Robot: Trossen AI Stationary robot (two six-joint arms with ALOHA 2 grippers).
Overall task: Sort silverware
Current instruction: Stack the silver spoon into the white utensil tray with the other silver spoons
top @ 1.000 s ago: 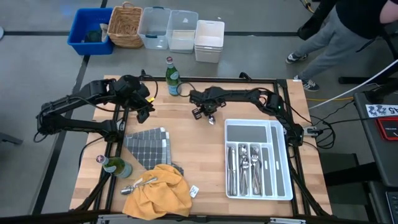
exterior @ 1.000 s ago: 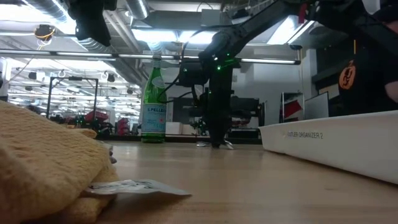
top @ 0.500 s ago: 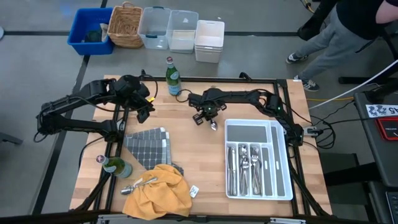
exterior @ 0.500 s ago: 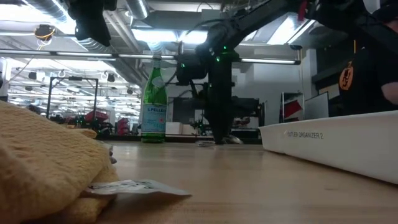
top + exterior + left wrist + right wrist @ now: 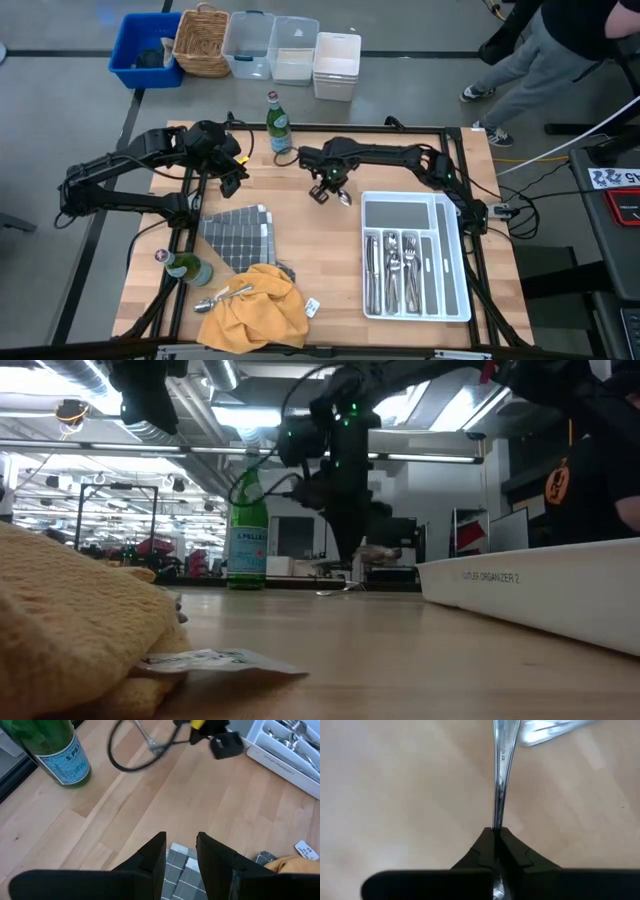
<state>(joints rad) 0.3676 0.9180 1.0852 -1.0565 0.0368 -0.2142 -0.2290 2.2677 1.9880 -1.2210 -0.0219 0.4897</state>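
Above table centre, right gripper [image 5: 322,187] clamps spoon [image 5: 501,780]; left gripper [image 5: 181,851] parted, empty.

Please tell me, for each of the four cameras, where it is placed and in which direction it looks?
High view: above, straight down on the table; both arms show.
Low view: at table height, level across; right gripper comes from above.
Left wrist view: past open left gripper, down at the wood.
Right wrist view: past right gripper, shut on a silverware piece.
Shared: green bottle and white tray, in high, low and left wrist views.
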